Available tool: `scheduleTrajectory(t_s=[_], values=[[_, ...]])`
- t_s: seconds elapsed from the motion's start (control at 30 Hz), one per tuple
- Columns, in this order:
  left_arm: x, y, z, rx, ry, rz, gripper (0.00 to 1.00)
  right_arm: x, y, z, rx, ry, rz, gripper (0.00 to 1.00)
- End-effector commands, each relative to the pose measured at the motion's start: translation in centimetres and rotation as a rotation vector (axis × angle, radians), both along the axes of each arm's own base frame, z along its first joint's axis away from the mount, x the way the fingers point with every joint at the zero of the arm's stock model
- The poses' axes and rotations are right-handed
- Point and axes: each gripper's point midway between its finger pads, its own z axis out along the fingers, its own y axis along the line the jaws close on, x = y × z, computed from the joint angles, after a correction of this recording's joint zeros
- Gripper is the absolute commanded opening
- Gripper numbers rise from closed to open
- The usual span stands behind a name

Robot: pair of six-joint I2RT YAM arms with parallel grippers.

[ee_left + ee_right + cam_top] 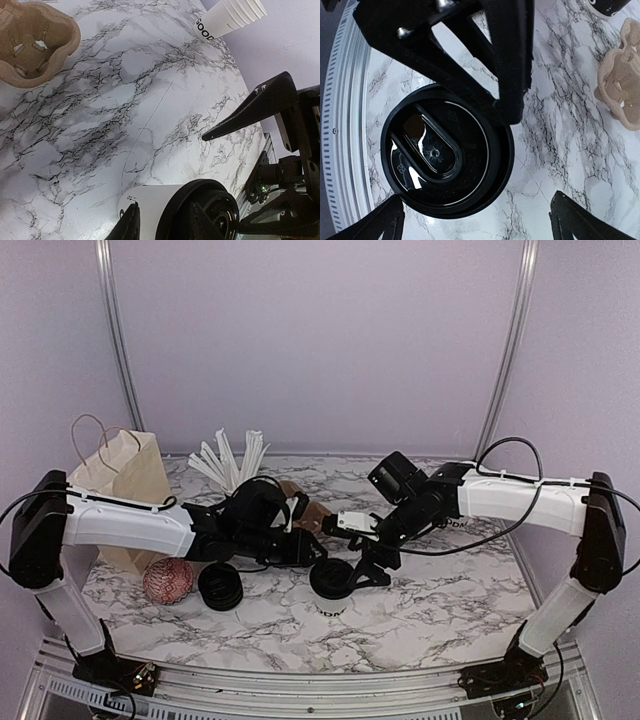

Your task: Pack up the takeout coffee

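My left arm (120, 522) and right arm (520, 498) each wear a glossy white shell on the long link. They are black at the joints and wrist, and a thin black cable loops along each under white ties. At the near edge of the marble table (440, 610) my bases are black, with a tangle of thin wires. My left pincer (162, 222) has matte black fingers (510, 60), tapering wedges with silver screw heads at their roots.

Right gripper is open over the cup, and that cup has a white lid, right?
Not quite: the lid is black, as the right wrist view shows. The right gripper is indeed open over the cup.
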Motion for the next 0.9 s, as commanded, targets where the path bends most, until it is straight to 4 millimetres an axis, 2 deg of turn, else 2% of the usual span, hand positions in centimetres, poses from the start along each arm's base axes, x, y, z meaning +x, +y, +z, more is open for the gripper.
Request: scheduleTrajectory(t_s=[0.0, 0.23, 0.47, 0.57, 0.87], values=[[0.4, -1.0, 0.3, -0.023, -0.007, -0.025, 0.35, 0.3, 1.5, 1.1, 0.013, -0.05, 0.02, 0.99], [0.3, -0.9, -0.4, -0.011, 0.012, -0.024, 0.34, -0.2, 2.1, 1.2, 0.012, -0.05, 0.041, 0.99], [-0.1, -0.3, -1.2, 0.007, 0.041, -0.018, 0.33, -0.8, 2.5, 0.5, 0.001, -0.023, 0.059, 0.99], [-0.4, 0.1, -1.4, 0.01, 0.051, -0.012, 0.33, -1.4, 2.7, 0.9, 0.019, -0.004, 0.077, 0.99], [-0.8, 0.2, -1.0, 0.003, 0.046, -0.007, 0.32, -0.3, 2.5, 3.3, 0.036, -0.101, 0.053, 0.99]])
